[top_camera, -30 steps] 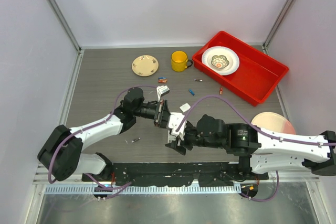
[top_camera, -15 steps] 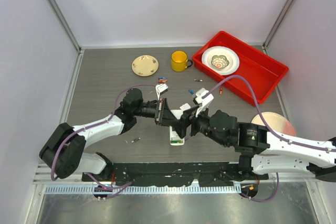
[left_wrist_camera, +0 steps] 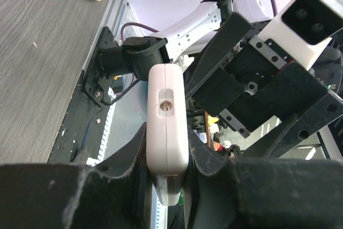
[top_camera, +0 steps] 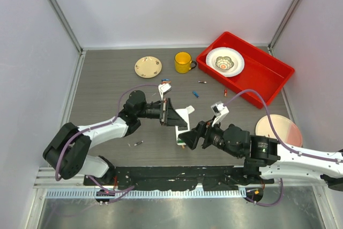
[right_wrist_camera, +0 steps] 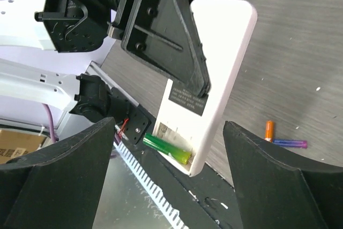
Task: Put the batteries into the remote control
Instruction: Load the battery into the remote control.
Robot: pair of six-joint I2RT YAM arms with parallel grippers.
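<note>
Left jaws pinch the remote control [right_wrist_camera: 225, 63], one green battery [right_wrist_camera: 167, 149] lying askew in its open bay — loading seemingly not yet half done. Right jaws gape wide and empty just before it; next, a push to seat the green battery.

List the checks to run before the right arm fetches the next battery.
1. Hold of the left gripper on the remote control: ok, clamped.
2. The green battery seated at the remote's lower end: not yet, it sticks out.
3. The right gripper open and empty: ok.
4. Loose cells in view, orange battery and purple battery on the table: ok.
5. Room beside the green cell for another: ok.
</note>
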